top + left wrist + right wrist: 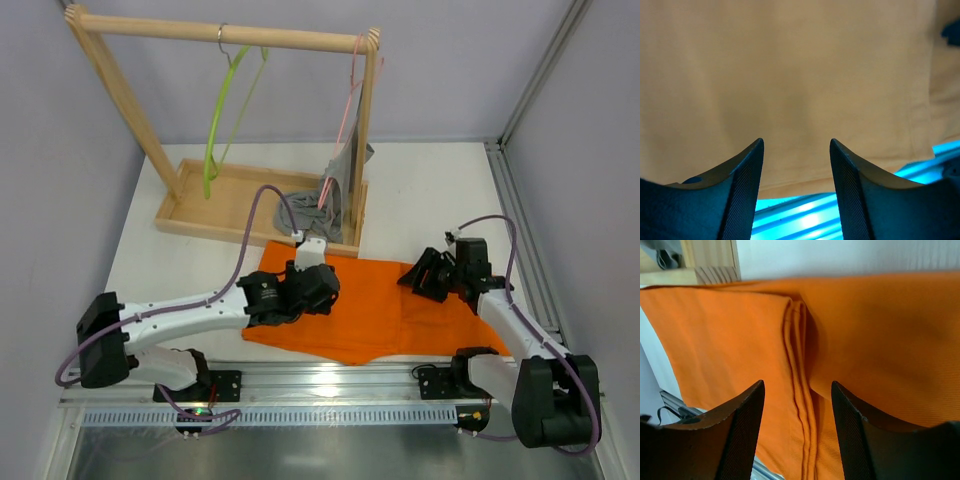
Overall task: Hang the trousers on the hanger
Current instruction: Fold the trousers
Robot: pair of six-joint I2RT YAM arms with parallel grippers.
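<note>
The orange trousers (385, 310) lie folded flat on the table in front of the rack. My left gripper (325, 290) is open just above their left part; the left wrist view shows the cloth (790, 75) beyond the fingertips and its near hem. My right gripper (412, 278) is open over their right part, its jaws either side of a folded seam (800, 380). The lime-green hanger (222, 120) hangs empty from the wooden rail at the back left.
A wooden rack (220, 35) stands on a tray base (200, 225) at the back. A pink hanger (350, 100) with a grey garment (335, 190) hangs at its right end. A metal rail (330, 385) runs along the near table edge.
</note>
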